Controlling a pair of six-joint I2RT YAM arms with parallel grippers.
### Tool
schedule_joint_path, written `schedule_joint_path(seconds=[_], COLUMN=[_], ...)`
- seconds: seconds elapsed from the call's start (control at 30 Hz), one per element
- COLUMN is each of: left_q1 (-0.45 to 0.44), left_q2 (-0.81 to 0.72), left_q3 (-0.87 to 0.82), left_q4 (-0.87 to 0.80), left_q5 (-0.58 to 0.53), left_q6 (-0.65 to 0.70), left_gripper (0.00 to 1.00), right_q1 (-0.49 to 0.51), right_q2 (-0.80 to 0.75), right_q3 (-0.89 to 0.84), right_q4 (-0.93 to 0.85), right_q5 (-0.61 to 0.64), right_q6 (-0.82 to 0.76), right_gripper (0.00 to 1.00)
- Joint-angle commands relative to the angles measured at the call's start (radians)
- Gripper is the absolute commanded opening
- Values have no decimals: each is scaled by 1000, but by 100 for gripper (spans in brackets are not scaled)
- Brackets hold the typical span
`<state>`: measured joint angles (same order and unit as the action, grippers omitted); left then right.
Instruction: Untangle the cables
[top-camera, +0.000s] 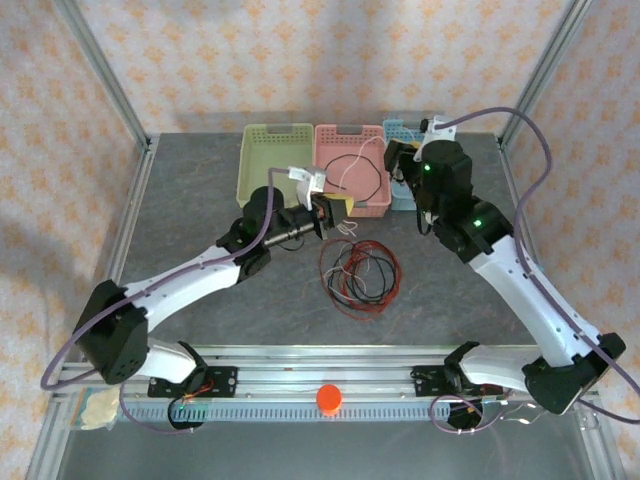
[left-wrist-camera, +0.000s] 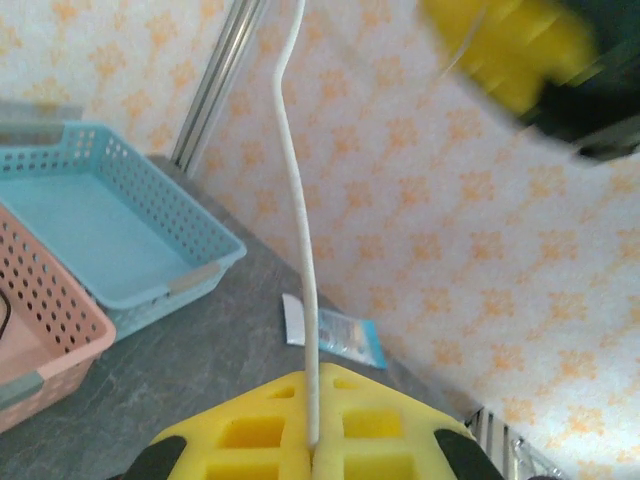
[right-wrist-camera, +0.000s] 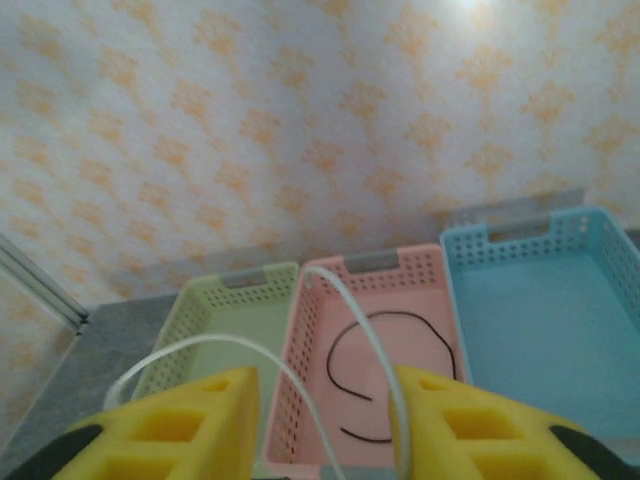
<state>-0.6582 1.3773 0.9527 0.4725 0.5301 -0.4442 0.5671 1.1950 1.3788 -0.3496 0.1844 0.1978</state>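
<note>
Left tool (left-wrist-camera: 312, 452) pinches the white cable (left-wrist-camera: 297, 200); right tool (right-wrist-camera: 322, 425) is spread around it. Red and black tangle (top-camera: 360, 272) lies on the bench (top-camera: 190, 200), 6 o'clock of the pink basket (top-camera: 345, 129). Draw slowly, watching snags.

A robot lab booth: aluminium frame posts (top-camera: 103, 68), patterned backdrop (top-camera: 300, 60), slotted mounting rail (top-camera: 330, 366)

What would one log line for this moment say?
left tool: shut on white cable | right tool: open around white cable | black cable: in pink basket | tangle: on table
</note>
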Motion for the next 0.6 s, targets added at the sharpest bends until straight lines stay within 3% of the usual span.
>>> schedule_joint_path(seconds=[0.0, 0.23, 0.43, 0.57], left_q1=[15, 41, 59, 67], left_q2=[-61, -144, -195, -228], left_q3=[28, 68, 89, 89], left_q4=[-74, -119, -163, -149], left_q5=[-62, -172, -286, -311], left_q6=[-23, -73, -102, -131], left_gripper=[0, 0, 0, 0], right_q1=[-41, -174, -255, -255], right_q2=[-20, -66, -112, -155], right_q3=[-3, -91, -176, -278], right_q4=[-5, 18, 39, 188], right_q5=[34, -98, -182, -378], right_q6=[71, 154, 186, 108], right_gripper=[49, 73, 75, 74])
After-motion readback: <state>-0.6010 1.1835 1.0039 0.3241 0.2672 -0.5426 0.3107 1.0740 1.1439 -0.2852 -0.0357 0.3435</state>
